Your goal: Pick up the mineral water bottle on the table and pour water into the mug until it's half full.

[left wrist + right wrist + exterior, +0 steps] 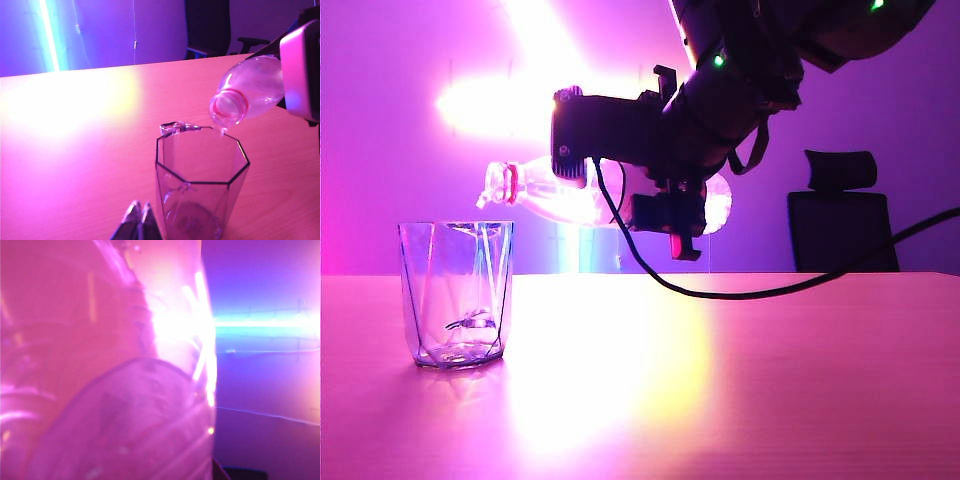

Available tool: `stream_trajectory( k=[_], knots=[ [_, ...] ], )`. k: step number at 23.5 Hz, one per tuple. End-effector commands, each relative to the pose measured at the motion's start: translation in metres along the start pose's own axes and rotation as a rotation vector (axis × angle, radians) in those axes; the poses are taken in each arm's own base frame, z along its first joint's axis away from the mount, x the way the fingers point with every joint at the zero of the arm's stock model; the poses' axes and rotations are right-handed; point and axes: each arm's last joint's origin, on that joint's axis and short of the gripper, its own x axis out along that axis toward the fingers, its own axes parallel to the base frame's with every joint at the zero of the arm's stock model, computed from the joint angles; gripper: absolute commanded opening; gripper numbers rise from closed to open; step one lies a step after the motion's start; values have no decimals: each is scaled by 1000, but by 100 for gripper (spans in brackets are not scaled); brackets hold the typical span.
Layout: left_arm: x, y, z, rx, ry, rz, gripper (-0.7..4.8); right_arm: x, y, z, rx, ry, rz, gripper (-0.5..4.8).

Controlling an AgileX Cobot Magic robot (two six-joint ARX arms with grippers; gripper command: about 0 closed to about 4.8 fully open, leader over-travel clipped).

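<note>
The exterior view shows the right pincer (665,215) up in the air, clenched on the bottle (545,195), which lies nearly level with its open mouth dipping over the mug (457,295). The mug stands on the table (740,380), down and to the mouth side of that pincer, with only a little water (455,350) at its base. A black cable (740,290) sags from the arm across the table edge, and an office chair (842,215) stands behind, on the pincer's other side.

The left wrist view alone looks into the mug (200,187) from above: the bottle's red-ringed mouth (229,107) hangs just over the far rim, apart from it, and a thin drip falls from the lip. The left pincer (137,222) sits low on the near side of the mug, its tips pressed together on nothing.

The right wrist view gives only the bottle's (100,365) clear wall, filling most of the picture and hiding the mug and the fingers; a bright light strip (260,322) glares past its edge.
</note>
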Motion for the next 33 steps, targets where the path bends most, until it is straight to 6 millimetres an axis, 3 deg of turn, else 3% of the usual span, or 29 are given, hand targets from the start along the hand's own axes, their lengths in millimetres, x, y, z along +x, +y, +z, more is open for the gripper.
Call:
stream_trajectory(
  k=[1, 33],
  knots=[
    [0, 0, 2, -3, -15, -4, -2, -3, -13, 4, -5, -16, -90, 278],
    [0, 0, 2, -3, -15, -4, -2, -3, -14, 4, -78, 48, -111, 278]
  ],
)
